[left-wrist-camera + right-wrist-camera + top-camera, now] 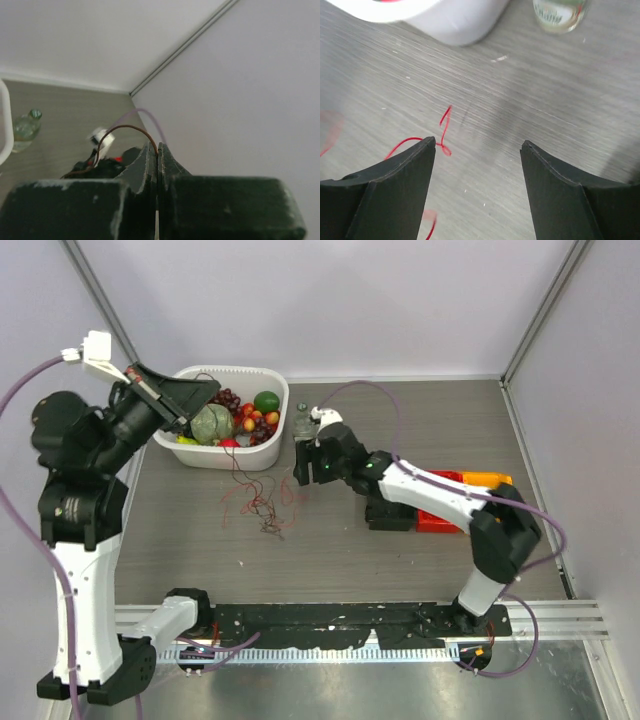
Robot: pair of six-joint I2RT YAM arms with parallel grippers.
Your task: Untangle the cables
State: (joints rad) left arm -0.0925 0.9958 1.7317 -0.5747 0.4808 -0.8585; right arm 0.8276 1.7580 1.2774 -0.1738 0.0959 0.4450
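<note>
I have the left gripper pinched on a brown strand of the cables. The clump lies centre-frame, with one strand running up-left. The right gripper is spread wide.

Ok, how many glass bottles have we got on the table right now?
1. A small clear bottle sits by the right end of the white tub, just beyond the open right gripper. Others could be hidden inside the tub or under the arms.
</note>
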